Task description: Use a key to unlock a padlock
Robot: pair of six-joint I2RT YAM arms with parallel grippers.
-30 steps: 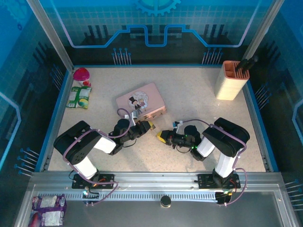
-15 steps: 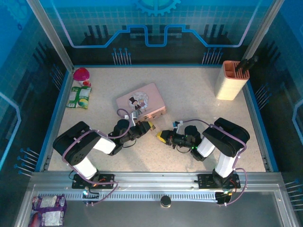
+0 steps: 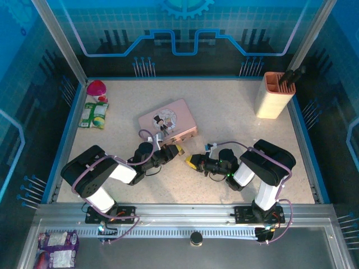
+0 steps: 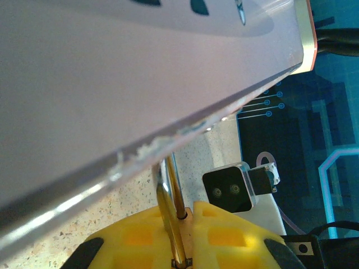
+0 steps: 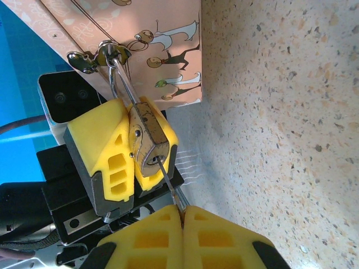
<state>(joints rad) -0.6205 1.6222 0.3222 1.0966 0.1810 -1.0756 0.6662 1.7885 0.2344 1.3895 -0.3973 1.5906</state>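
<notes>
My left hand (image 3: 177,149) clamps the padlock (image 5: 147,136); my right hand (image 5: 182,217) pinches the key (image 5: 169,182), tip at the keyhole.

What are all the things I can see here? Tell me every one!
table: one, speckled beige, between blue walls
pink tin: one, pink, cartoon picture, table middle
padlock: one, brass-gold, hooked on the tin's clasp
key: one, grey metal, tip at padlock's keyhole
packet: one, green, far left
round thing: one, pink-red, far-left corner
holder: one, beige-orange, dark tools inside, far-right corner
snack bags: about two, purple, near-left ledge
left fingers: two, yellow, gripping the padlock
right fingers: two, yellow, shut on the key
</notes>
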